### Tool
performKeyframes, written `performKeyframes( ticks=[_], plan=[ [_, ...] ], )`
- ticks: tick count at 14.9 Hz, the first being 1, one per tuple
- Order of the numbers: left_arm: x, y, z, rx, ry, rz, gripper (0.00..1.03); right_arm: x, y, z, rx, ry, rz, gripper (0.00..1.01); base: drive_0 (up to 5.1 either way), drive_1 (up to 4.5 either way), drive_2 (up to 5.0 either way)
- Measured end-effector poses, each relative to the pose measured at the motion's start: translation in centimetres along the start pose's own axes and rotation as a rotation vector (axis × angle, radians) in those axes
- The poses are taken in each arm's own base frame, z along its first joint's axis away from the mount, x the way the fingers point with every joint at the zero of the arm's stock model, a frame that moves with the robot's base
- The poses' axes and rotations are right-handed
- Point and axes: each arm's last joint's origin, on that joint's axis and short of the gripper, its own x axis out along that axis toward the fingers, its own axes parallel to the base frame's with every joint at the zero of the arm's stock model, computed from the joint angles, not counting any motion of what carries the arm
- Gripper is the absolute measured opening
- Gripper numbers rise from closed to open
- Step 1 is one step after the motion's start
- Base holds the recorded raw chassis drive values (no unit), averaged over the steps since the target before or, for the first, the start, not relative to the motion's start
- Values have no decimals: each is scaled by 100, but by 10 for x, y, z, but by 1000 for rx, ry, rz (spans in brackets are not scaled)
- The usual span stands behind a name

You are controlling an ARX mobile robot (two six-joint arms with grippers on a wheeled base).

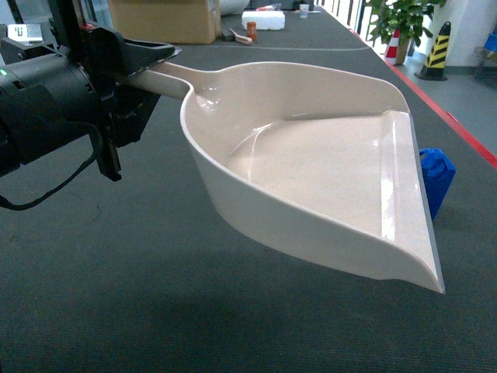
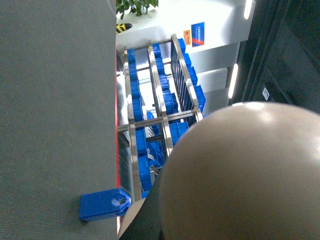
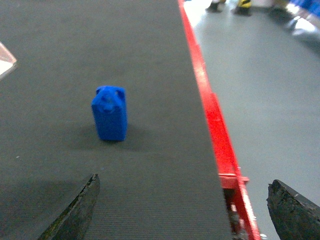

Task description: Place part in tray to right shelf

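Note:
My left gripper [image 1: 147, 78] is shut on the long handle of the beige tray [image 1: 311, 163], which hangs tilted above the dark mat with its wide lip to the right. The tray's underside [image 2: 240, 175] fills the lower right of the left wrist view. The small blue part [image 1: 436, 177] stands on the mat just beyond the lip, half hidden by it, near the red table edge. My right gripper [image 3: 183, 180] is open, with nothing between its fingers, and the part [image 3: 110, 114] stands ahead and to its left. The right shelf [image 2: 160, 115], a steel rack with blue crates, shows beyond the table.
The red table edge [image 3: 210, 110] runs close to the right of the part, with grey floor past it. A cardboard box [image 1: 163, 19] and a white box [image 1: 264, 19] sit at the far end. A plant [image 1: 400, 19] and a striped bollard [image 1: 437, 50] stand off the table.

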Motion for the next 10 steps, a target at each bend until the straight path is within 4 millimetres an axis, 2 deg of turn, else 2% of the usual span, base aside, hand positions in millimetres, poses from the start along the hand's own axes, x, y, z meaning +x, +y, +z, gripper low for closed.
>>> performKeyframes(
  ticks=[2, 3, 4, 5, 6, 8, 10],
  plan=[
    [0, 0, 0, -1, 1, 2, 14, 52, 10, 11, -12, 106, 97, 98, 0, 0, 0],
    [0, 0, 0, -1, 0, 2, 14, 124, 35, 31, -14, 188, 178, 98, 0, 0, 0],
    [0, 0, 0, 0, 0, 2, 14, 181, 60, 39, 12, 294, 189, 98, 0, 0, 0],
    [0, 1, 1, 3, -12, 5, 14, 222, 75, 42, 23, 336, 172, 98, 0, 0, 0],
    [0, 0, 0, 1, 1, 2, 14, 243, 83, 41, 19, 357, 162, 98, 0, 0, 0],
    [0, 0, 0, 1, 1, 2, 14, 256, 91, 38, 16, 351, 155, 98, 0, 0, 0],
    [0, 0, -1, 1, 4, 1, 14, 261, 94, 32, 10, 370, 150, 89, 0, 0, 0]
  ],
)
